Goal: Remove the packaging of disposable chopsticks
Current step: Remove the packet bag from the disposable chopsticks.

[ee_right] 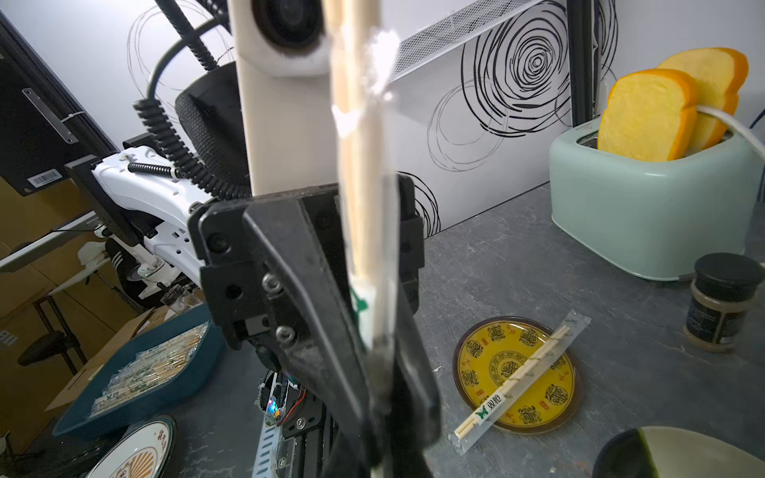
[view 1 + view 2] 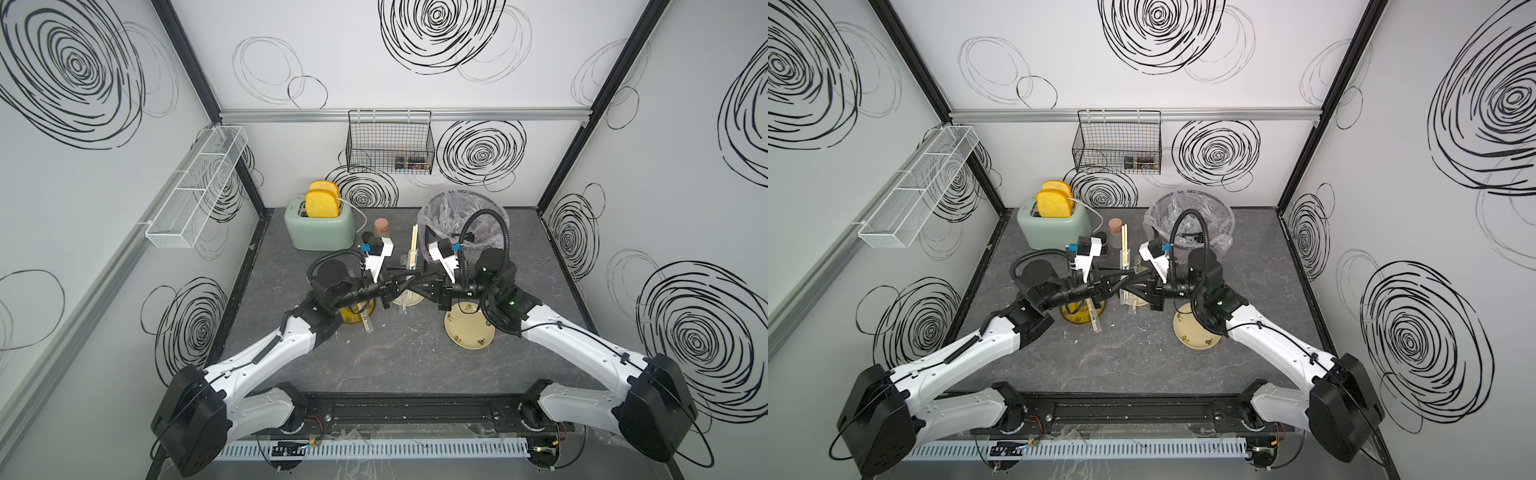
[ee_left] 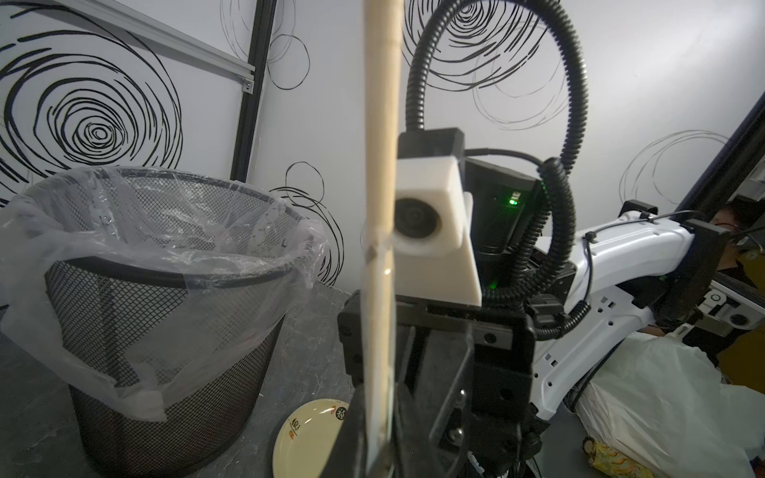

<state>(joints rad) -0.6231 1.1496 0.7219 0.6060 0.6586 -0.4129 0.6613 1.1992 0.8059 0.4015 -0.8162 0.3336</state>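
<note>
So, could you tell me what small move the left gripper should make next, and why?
Probably slide the left gripper along to the bare chopsticks and close there: they already stick out of the torn sleeve, whose lower end the shut right gripper appears to pinch.

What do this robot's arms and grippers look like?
The left arm and right arm have white shells with black joint housings. A black ribbed conduit loops to each wrist, where a white camera housing carries a blue tab. The left gripper and right gripper are black and taper like triangles. Green lights glow on the right arm.
</note>
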